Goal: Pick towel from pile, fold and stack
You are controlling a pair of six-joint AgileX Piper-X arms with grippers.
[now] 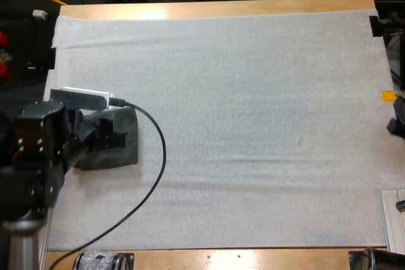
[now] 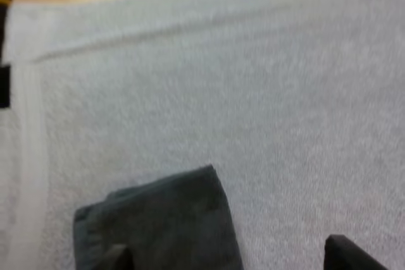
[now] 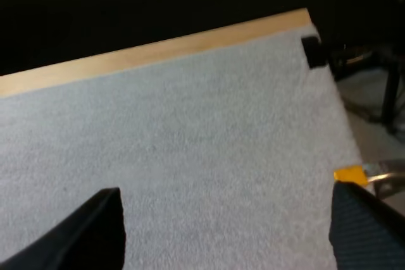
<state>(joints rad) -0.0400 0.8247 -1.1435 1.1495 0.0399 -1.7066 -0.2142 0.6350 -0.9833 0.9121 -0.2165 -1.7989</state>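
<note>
White mat (image 1: 253, 124), dark towel (image 1: 123, 147) under left pincer (image 2: 231, 258), long axis perhaps crosswise.

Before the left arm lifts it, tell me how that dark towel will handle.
The towel likely droops when lifted: soft cloth lying in a loose fold. Pushed, it probably bunches rather than slides, since the mat looks textured.

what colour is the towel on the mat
Dark grey-green, plain, no pattern. The towel shows best in the left wrist view.
</note>
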